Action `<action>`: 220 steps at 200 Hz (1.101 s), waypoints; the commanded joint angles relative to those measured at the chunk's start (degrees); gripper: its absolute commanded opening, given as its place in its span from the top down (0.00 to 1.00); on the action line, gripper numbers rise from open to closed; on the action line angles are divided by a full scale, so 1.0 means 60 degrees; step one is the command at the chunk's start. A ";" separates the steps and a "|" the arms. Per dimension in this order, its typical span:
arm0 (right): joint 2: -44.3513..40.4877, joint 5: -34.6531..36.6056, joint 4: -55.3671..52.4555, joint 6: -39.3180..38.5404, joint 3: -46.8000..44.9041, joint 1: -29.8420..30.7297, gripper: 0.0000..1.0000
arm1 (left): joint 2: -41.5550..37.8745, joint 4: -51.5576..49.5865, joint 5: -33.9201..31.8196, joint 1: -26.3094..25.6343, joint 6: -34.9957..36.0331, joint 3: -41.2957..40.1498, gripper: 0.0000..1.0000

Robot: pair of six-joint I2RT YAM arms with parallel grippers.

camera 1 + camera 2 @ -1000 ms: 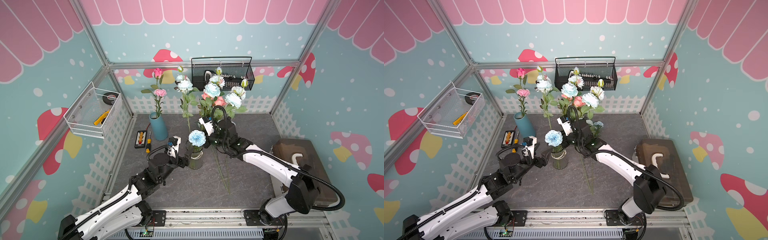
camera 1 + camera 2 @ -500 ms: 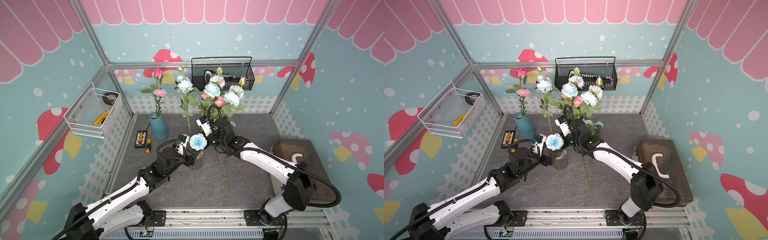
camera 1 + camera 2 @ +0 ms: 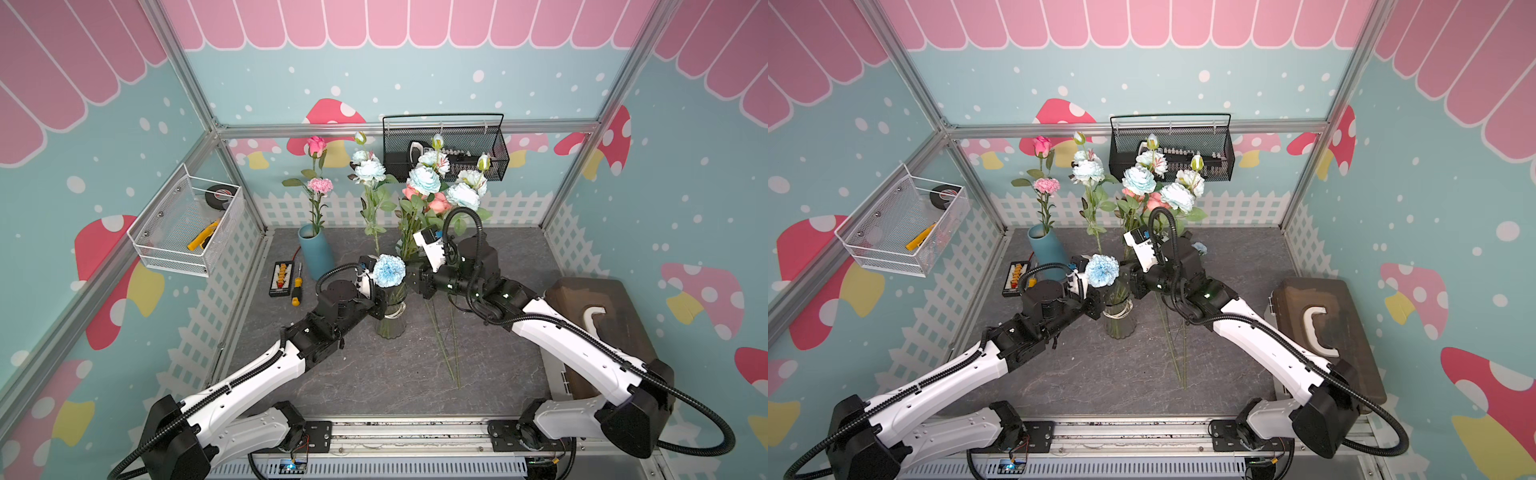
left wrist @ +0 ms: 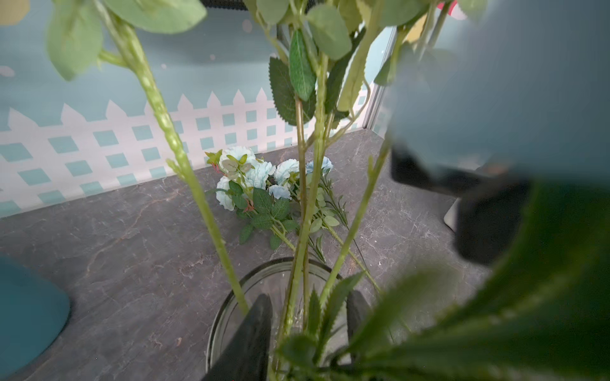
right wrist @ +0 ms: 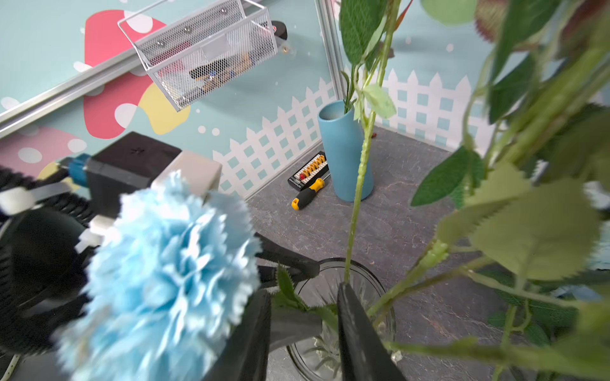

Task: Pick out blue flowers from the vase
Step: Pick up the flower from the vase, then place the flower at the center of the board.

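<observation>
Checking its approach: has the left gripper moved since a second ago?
Yes. In a top view the left gripper has moved toward the glass vase, which stayed put, and now sits at its mouth.

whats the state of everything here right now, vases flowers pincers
glass vase, upright, holding stems
blue carnation, upright over the glass vase mouth
tall blue flowers, standing in the glass vase
picked blue flowers, lying on the table
left pincer, jaws either side of stems at the vase mouth, grip unclear
right pincer, jaws apart over the vase mouth, grip unclear
blue vase, upright, holding pink flowers
brown case, closed
</observation>
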 commanded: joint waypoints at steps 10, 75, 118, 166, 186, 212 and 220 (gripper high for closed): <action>-0.0254 0.0574 -0.0697 -0.0494 -0.0552 0.0027 0.67 | -0.0064 -0.0318 0.0135 0.0171 0.0357 0.0795 0.62; 0.0213 -0.0721 -0.0002 -0.0858 -0.1309 0.0042 0.63 | 0.0126 -0.0842 0.0519 0.0503 0.0572 0.1965 0.63; 0.0727 -0.1392 0.1965 -0.0517 -0.1739 0.0071 0.63 | 0.0145 -0.0799 0.1045 0.0792 0.0239 0.2117 0.65; 0.1479 -0.1605 0.3942 0.0008 -0.1962 0.0210 0.61 | 0.0068 -0.0679 0.1516 0.1058 -0.0073 0.2011 0.65; 0.1802 -0.1430 0.4352 0.0029 -0.1905 0.0315 0.62 | 0.0046 -0.0651 0.1636 0.1107 -0.0147 0.2020 0.65; 0.2102 -0.0950 0.4362 -0.0332 -0.1770 0.0559 0.63 | 0.0032 -0.0663 0.1684 0.1150 -0.0179 0.2010 0.65; 0.2191 -0.0815 0.4408 -0.0385 -0.1757 0.0605 0.63 | 0.0022 -0.0668 0.1700 0.1152 -0.0192 0.2013 0.65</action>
